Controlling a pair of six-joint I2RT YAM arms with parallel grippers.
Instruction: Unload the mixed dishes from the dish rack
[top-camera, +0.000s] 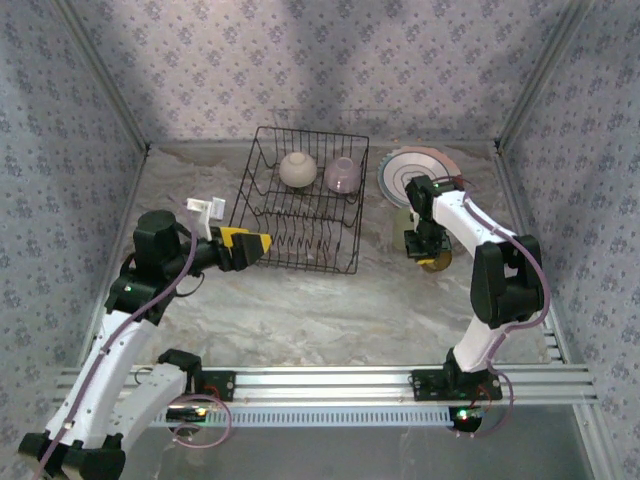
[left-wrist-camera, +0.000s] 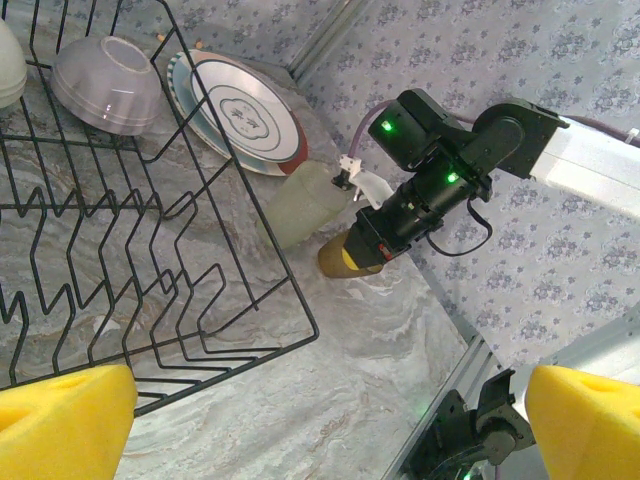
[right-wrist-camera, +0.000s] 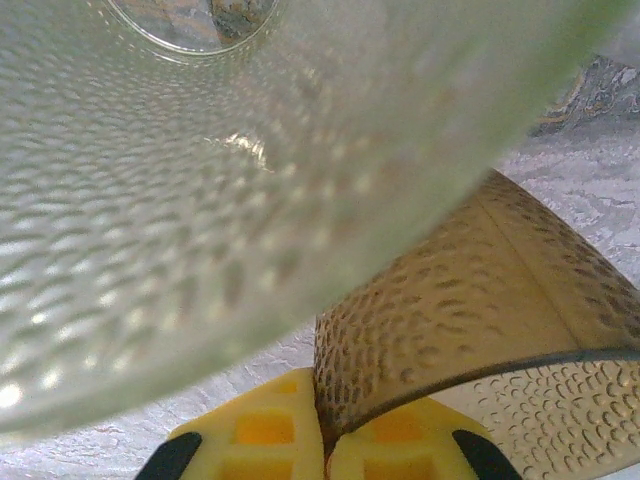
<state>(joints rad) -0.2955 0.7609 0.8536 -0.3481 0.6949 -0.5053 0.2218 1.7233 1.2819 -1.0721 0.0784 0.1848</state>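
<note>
The black wire dish rack (top-camera: 300, 268) (left-wrist-camera: 262, 215) holds a cream bowl (top-camera: 298, 169) and a lavender bowl (top-camera: 342, 174) (left-wrist-camera: 105, 85), both upside down at its far end. Right of it a stack of plates (top-camera: 420, 172) (left-wrist-camera: 245, 110) lies on the table. My right gripper (top-camera: 433, 250) (right-wrist-camera: 325, 445) is shut on the rim of an amber cup (top-camera: 437, 263) (left-wrist-camera: 345, 260) (right-wrist-camera: 470, 310), low at the table beside a yellowish cup (left-wrist-camera: 305, 200) (right-wrist-camera: 200, 200). My left gripper (top-camera: 257, 247) (left-wrist-camera: 330, 425) hangs open at the rack's near left corner, with nothing between its fingers.
Patterned walls close in the back and both sides. A metal rail (top-camera: 330, 380) runs along the near edge. The marbled tabletop (top-camera: 320, 310) in front of the rack is bare.
</note>
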